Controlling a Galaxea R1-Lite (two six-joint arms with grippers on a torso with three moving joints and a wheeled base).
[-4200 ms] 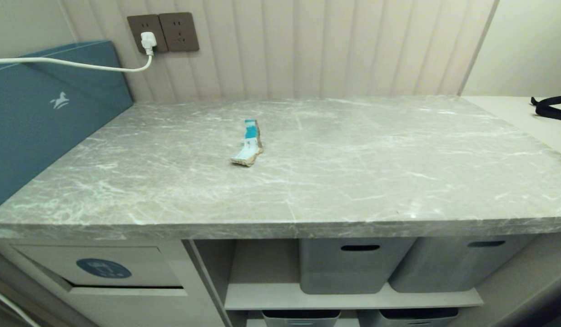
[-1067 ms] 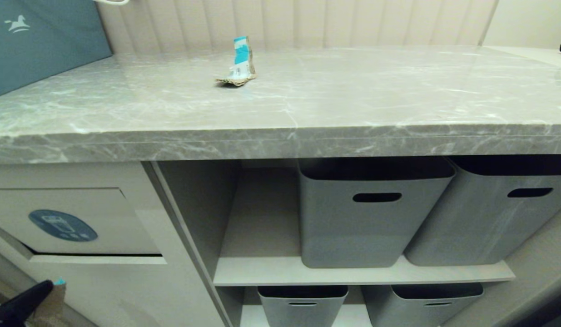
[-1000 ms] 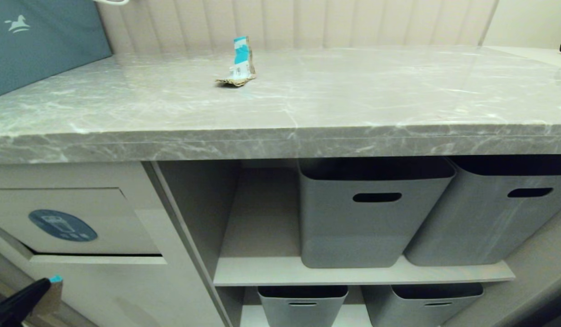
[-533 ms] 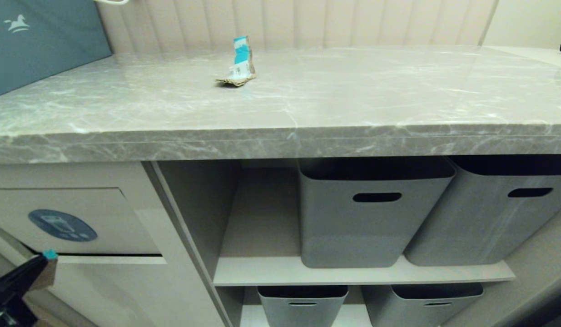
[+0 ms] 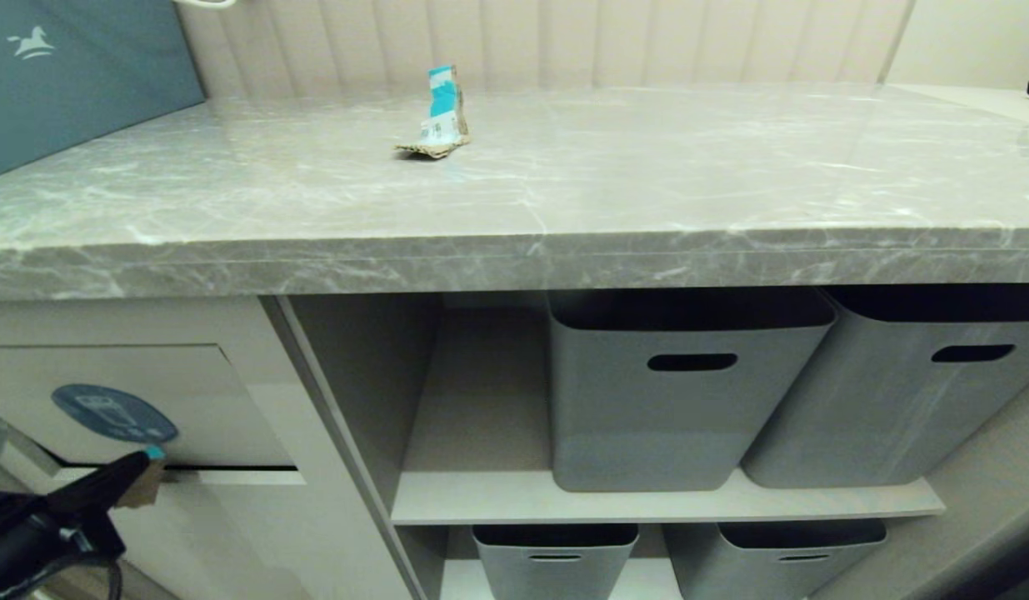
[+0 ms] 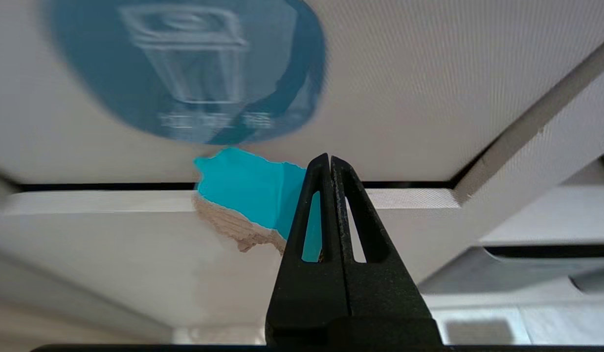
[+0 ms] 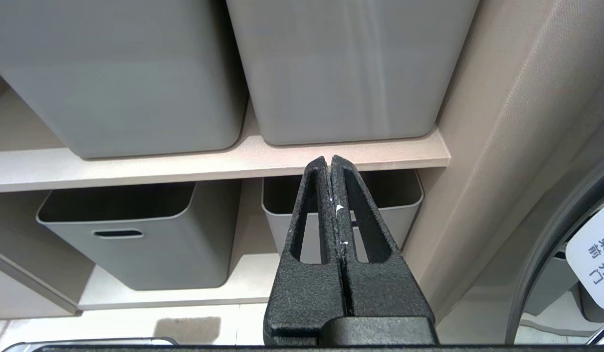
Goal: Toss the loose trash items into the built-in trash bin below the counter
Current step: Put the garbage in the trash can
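Head view: my left claw [image 5: 135, 486] has moved over from the left corner since a sec ago & now sits right at the dark slot under the flap [image 5: 106, 400] of the built-in bin. Means drop-off's close, I reckon; flap likely needs a push in first. One more scrap [image 5: 437, 117] waits on the counter [image 5: 564, 192], well off, up & to the right of my claw.

Left wrist view: fingers clamped on a torn cardboard scrap [image 6: 248, 200], teal face, brown ragged edge; blue sticker [image 6: 184, 68] just beyond its tip.

Right wrist view: right claw [image 7: 329, 164] pressed together, empty, idle before the grey baskets [image 7: 121, 73].
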